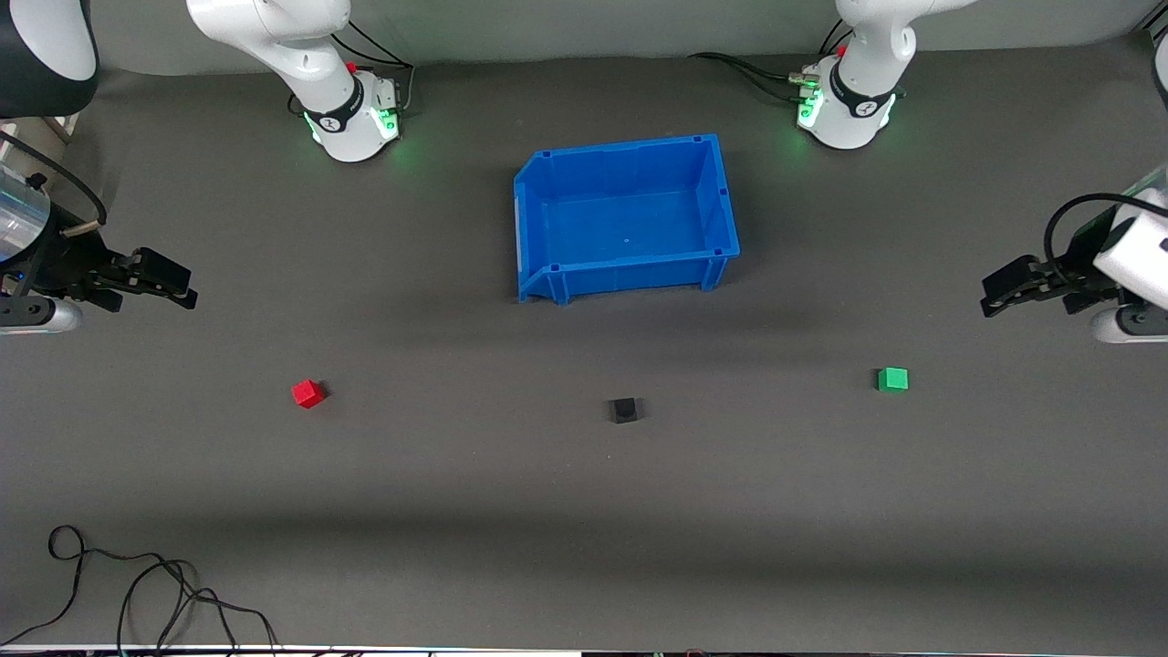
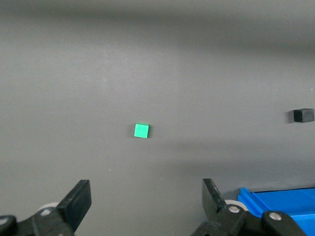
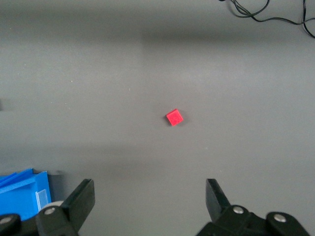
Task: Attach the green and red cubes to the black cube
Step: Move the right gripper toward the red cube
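The black cube [image 1: 624,410] sits on the dark table mat, nearer the front camera than the blue bin; it also shows in the left wrist view [image 2: 303,115]. The red cube [image 1: 307,393] lies toward the right arm's end and shows in the right wrist view [image 3: 174,117]. The green cube [image 1: 892,379] lies toward the left arm's end and shows in the left wrist view [image 2: 141,130]. My right gripper [image 1: 179,285] is open and empty, up over the table's edge at its own end. My left gripper [image 1: 995,292] is open and empty, up over its own end.
An empty blue bin [image 1: 626,219] stands mid-table between the arm bases. A black cable [image 1: 137,584] lies near the front edge at the right arm's end. The arm bases [image 1: 351,119] stand along the table's edge farthest from the front camera.
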You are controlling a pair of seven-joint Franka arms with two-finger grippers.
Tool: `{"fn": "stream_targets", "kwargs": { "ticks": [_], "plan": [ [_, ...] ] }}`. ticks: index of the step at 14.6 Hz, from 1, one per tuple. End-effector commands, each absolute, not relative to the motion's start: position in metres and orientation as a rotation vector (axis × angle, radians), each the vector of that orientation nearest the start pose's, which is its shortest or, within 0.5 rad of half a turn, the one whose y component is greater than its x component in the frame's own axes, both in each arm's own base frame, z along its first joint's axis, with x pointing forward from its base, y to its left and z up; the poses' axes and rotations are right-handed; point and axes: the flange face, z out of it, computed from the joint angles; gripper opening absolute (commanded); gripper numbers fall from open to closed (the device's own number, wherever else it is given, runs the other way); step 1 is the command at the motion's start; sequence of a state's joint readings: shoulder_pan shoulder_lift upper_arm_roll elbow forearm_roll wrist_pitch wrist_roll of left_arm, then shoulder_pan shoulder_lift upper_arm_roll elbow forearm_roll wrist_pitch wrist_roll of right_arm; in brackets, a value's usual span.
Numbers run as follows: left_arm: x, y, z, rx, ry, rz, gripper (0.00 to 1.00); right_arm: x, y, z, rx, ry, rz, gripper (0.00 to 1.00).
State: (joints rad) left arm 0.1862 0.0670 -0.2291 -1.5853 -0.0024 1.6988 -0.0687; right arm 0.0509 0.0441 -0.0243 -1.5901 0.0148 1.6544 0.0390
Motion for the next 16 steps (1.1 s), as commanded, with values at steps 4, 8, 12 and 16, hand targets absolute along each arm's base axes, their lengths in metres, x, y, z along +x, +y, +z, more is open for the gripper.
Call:
{"fn": "stream_targets", "kwargs": {
  "ticks": [4,8,12,16],
  "plan": [
    [0.576,-0.016,0.607,-3.144,0.009,-0.089,1.0,0.575,0.017,0.597,-3.143,0.112,-0.025,0.99],
    [0.575,-0.015,0.608,-3.144,0.005,-0.084,1.0,0.581,0.016,0.56,-3.11,0.423,0.003,0.99],
    [0.574,-0.015,0.607,-3.144,0.005,-0.07,1.0,0.588,-0.001,0.491,-3.076,0.61,-0.003,0.99],
    [0.575,-0.016,0.606,-3.144,-0.012,-0.06,1.0,0.595,-0.017,0.424,-2.949,1.022,-0.078,0.99]
  ]
}}
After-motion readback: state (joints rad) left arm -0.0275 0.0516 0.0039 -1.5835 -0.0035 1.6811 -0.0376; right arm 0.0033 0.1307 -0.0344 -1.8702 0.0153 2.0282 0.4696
